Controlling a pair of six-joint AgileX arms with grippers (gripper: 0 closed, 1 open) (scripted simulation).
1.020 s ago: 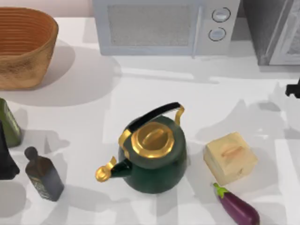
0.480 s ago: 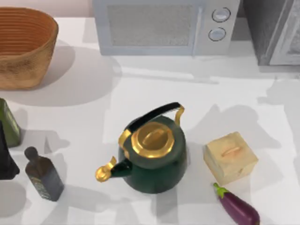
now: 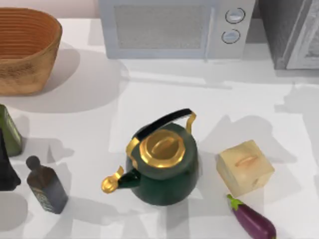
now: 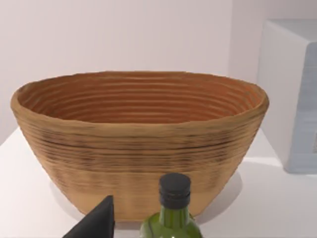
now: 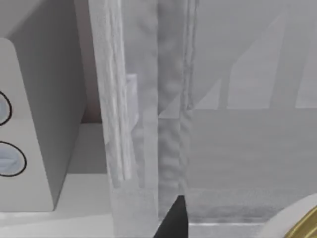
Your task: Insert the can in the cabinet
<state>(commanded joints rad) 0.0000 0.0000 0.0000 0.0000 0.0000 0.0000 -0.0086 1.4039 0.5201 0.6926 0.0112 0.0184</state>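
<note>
In the right wrist view the cabinet (image 5: 237,148) stands close in front, mottled grey, with the edge of its pale framed door panel (image 5: 131,134) upright beside it. In the top view the cabinet (image 3: 291,32) is at the back right corner. A pale rounded rim with a gold inside, the can (image 5: 297,218), shows very near the camera. It sits beside a dark fingertip (image 5: 173,220) of my right gripper (image 5: 233,230), which appears shut on it. My left gripper (image 3: 5,172) is parked at the table's left edge.
A white microwave (image 3: 174,27) stands left of the cabinet. A green and gold kettle (image 3: 162,164) sits mid-table, with a tan box (image 3: 244,167) and an eggplant (image 3: 251,219) to its right. At the left are a wicker basket (image 3: 25,50), a green bottle (image 3: 10,132) and a dark bottle (image 3: 47,186).
The dark part of my right arm at the top view's right edge has gone out of that view, and the shadows on the right side shifted. The left arm stayed still.
</note>
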